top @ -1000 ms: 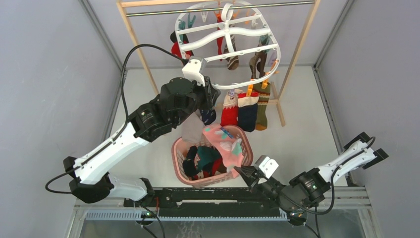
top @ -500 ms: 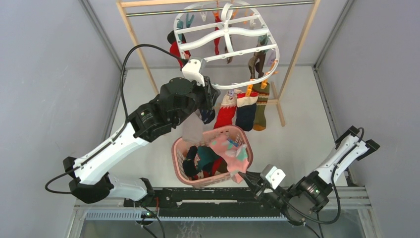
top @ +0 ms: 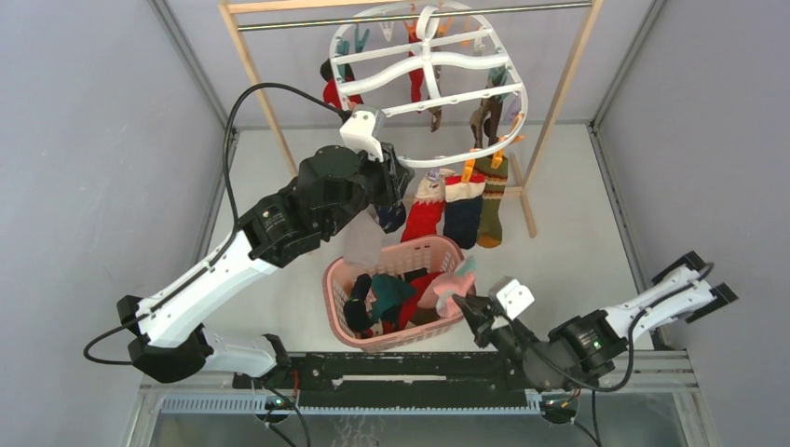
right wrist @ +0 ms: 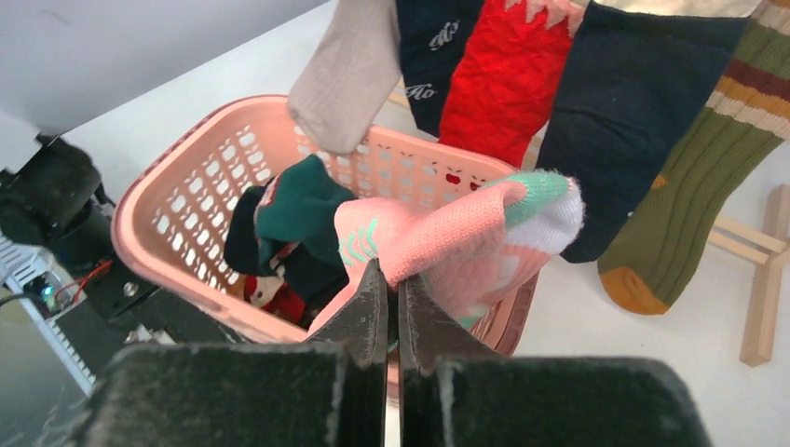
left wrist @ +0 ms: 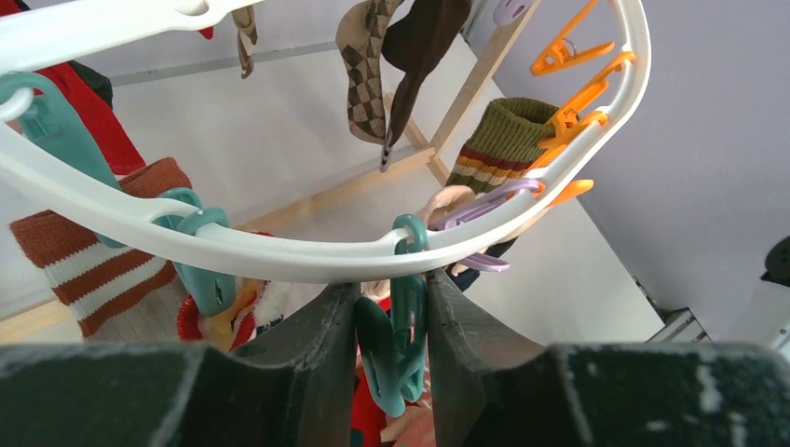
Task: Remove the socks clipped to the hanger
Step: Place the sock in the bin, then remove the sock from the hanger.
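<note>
One pink sock [right wrist: 447,237], toe toward 2 o'clock in right-wrist view, pinched by right gripper [right wrist: 392,298], left gripper [left wrist: 389,296] squeezing teal clip [left wrist: 399,349] on hanger [left wrist: 279,256].

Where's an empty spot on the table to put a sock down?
The widest bare table is right of the pink basket, out to the wall. A smaller patch lies between the basket and the left arm. It is crowded inside the basket and under the hanging socks behind it.
</note>
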You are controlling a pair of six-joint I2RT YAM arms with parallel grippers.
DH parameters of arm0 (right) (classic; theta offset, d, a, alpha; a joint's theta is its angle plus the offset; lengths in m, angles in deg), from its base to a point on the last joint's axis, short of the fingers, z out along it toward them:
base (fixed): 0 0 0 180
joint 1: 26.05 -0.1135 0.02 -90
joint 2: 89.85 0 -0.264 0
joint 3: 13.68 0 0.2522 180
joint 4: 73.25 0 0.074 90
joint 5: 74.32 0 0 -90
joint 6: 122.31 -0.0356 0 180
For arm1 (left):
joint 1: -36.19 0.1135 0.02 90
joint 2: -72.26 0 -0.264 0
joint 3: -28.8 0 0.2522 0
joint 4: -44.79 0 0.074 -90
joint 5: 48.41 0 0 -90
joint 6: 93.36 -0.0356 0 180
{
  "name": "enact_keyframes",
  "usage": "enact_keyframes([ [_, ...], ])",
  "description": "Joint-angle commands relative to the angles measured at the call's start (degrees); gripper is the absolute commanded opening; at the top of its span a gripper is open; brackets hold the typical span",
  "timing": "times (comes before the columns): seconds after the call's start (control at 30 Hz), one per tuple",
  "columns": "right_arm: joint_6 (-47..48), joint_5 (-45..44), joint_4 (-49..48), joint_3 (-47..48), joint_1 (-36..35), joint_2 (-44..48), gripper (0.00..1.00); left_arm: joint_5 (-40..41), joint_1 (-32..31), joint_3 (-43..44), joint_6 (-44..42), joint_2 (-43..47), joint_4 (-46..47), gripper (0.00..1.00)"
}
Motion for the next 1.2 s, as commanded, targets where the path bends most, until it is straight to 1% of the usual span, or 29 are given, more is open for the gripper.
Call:
enact_keyframes([
  [0.0, 6.2, 15.9, -7.6, 1.9, 11.1, -1.2, 0.00, -0.8, 0.4, -0.4, -0.9, 1.3, 2.0, 0.37],
  [0.1, 6.6, 25.9, -10.1, 1.9, 19.7, -4.0, 0.00, -0.8, 0.4, -0.6, -1.0, 1.6, 2.0, 0.40],
  [0.2, 4.8, 33.2, -11.1, 1.8, 26.4, -7.9, 0.02, -0.8, 0.4, -0.7, -1.2, 1.8, 1.7, 0.39],
  [0.27, 4.0, 37.4, -12.2, 1.7, 30.4, -10.9, 0.05, -0.6, 0.4, -0.9, -1.4, 2.1, 1.8, 0.40],
  [0.3, 3.5, 39.0, -12.8, 1.7, 31.9, -12.3, 0.09, -0.5, 0.4, -1.0, -1.3, 2.1, 1.8, 0.41],
  [0.33, 3.0, 40.5, -13.2, 1.7, 33.2, -13.6, 0.14, -0.5, 0.4, -1.1, -1.4, 2.2, 1.8, 0.42],
  [0.4, 1.9, 42.0, -13.3, 1.7, 34.8, -15.5, 0.40, -0.6, 0.4, -1.3, -1.3, 2.5, 1.7, 0.45],
  [0.47, 1.0, 42.3, -12.8, 1.7, 35.6, -16.0, 0.59, -0.6, 0.4, -1.6, -1.5, 2.9, 1.8, 0.49],
  [0.5, 0.7, 42.1, -12.5, 1.7, 35.7, -15.5, 0.71, -0.6, 0.4, -1.8, -1.5, 2.9, 1.8, 0.50],
  [0.53, 0.7, 42.0, -12.1, 1.7, 35.7, -14.5, 0.79, -0.4, 0.4, -1.9, -1.6, 3.2, 1.7, 0.53],
  [0.57, 0.7, 42.0, -11.7, 1.7, 35.7, -13.4, 0.85, -0.5, 0.4, -2.1, -1.8, 3.3, 1.8, 0.54],
  [0.67, 1.0, 41.2, -10.2, 1.7, 35.7, -8.9, 0.90, -0.7, 0.4, -2.4, -1.9, 3.7, 1.8, 0.60],
  [0.77, 1.2, 39.4, -8.6, 1.7, 36.1, -4.3, 0.91, -0.8, 0.4, -3.2, -1.9, 4.2, 2.1, 0.63],
  [0.87, 1.6, 39.0, -7.8, 1.7, 38.8, -1.8, 0.91, -0.6, 0.4, -3.9, -1.8, 4.6, 2.4, 0.68],
  [1.0, 1.2, 40.7, -8.5, 1.5, 44.4, -1.5, 0.91, -0.3, 0.4, -4.2, -1.9, 4.7, 2.5, 0.71],
  [1.07, 1.2, 43.6, -10.3, 1.2, 48.3, -1.8, 0.90, -0.1, 0.4, -4.3, -1.9, 4.7, 2.4, 0.72],
  [1.17, 1.1, 50.4, -13.0, 0.9, 54.8, -2.6, 0.90, 0.0, 0.5, -4.6, -1.9, 4.7, 2.5, 0.72],
])
